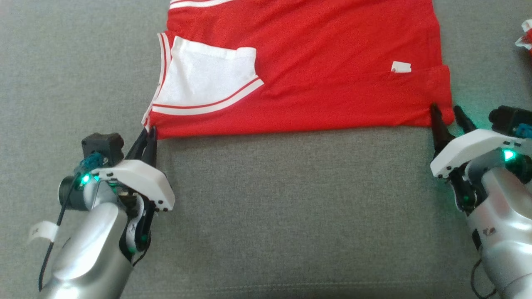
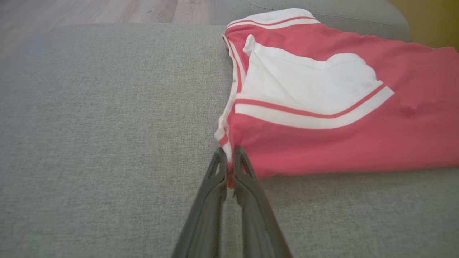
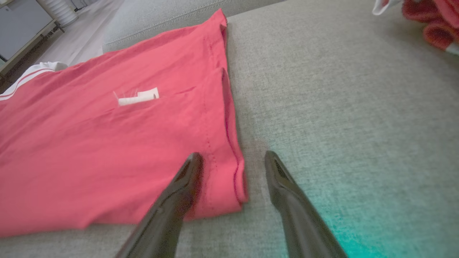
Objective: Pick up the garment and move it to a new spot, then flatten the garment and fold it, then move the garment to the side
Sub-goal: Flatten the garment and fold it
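Observation:
The garment (image 1: 316, 62) is a red shirt with white striped trim, lying flat on the grey cushion (image 1: 291, 207). A white sleeve is folded onto its left part. My left gripper (image 1: 149, 133) is shut on the garment's near left corner, and the left wrist view shows red cloth (image 2: 340, 143) pinched between the tips of the left gripper (image 2: 229, 157). My right gripper (image 1: 448, 111) stands open at the near right corner. In the right wrist view the hem corner of the garment (image 3: 107, 143) lies between the spread fingers of the right gripper (image 3: 233, 154), one finger over the cloth and one on the cushion.
A small white tag (image 1: 401, 66) lies on the garment near its right side. Another red and white cloth (image 1: 524, 37) sits at the far right edge. The cushion's far edge and a wooden floor (image 2: 107, 10) lie beyond. Bare cushion stretches in front of the garment.

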Motion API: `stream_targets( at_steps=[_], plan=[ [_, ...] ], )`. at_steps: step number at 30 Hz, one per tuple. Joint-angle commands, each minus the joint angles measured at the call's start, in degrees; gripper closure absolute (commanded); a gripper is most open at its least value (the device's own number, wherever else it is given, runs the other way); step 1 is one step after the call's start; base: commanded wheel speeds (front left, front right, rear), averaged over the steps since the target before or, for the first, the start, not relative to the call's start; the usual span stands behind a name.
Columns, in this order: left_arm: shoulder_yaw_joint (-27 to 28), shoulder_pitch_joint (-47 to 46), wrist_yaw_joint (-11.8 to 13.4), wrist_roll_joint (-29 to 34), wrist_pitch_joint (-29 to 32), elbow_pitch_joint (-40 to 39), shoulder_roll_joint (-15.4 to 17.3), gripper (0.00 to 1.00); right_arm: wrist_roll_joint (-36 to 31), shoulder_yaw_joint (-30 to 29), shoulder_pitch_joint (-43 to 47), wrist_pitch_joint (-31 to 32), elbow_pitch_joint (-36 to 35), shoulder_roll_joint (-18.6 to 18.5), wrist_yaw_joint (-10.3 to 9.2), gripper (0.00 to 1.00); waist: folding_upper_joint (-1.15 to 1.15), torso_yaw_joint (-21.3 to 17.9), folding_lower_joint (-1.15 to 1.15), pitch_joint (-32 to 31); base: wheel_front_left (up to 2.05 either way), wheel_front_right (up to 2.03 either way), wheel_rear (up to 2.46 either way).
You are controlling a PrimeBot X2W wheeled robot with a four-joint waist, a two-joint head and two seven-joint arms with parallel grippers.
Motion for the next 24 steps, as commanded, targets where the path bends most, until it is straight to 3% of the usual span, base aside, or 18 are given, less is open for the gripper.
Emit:
stream_targets(
  at_steps=[1,13,24],
  plan=[
    [2.1,-1.7,0.0,0.4,-0.3,-1.5,2.1,1.0,-0.3,1.6,1.8,0.8,0.2,0.9,0.39,1.0,0.0,0.1,0.0,-0.5,0.0,0.0,0.0],
    [0.8,7.5,-0.1,-1.1,-0.4,-6.6,3.6,1.0,2.2,2.4,9.0,1.4,-4.9,-4.7,0.39,1.0,0.0,0.7,0.0,-7.3,0.0,0.0,0.0],
    [-1.9,20.9,4.0,-0.7,-0.2,-16.4,4.9,1.0,2.5,-1.0,22.9,3.0,-15.7,-9.4,0.39,1.0,0.0,0.1,0.0,-9.9,0.0,0.0,0.0]
  ],
)
